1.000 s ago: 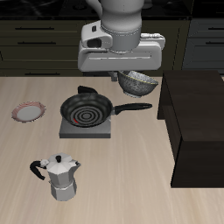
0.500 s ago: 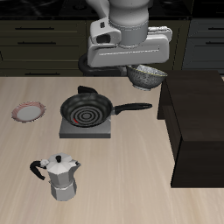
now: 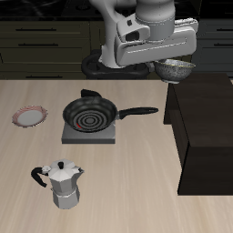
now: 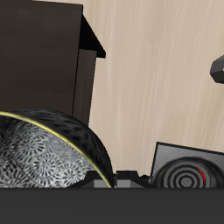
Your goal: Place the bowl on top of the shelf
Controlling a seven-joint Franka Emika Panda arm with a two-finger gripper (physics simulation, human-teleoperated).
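Bowl in end effector, seemingly clamped at rim, airborne near shelf back edge.

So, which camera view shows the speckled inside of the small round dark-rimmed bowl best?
The wrist view: the small round dark-rimmed bowl fills much of it, its grey-white speckles clear. The exterior view shows the bowl small, tilted, under the gripper.

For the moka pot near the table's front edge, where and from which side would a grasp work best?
Grip the moka pot across its faceted body, from above. It stands upright, apart from the stove plate, and its black handle juts sideways, so jaws should straddle the body clear of it.
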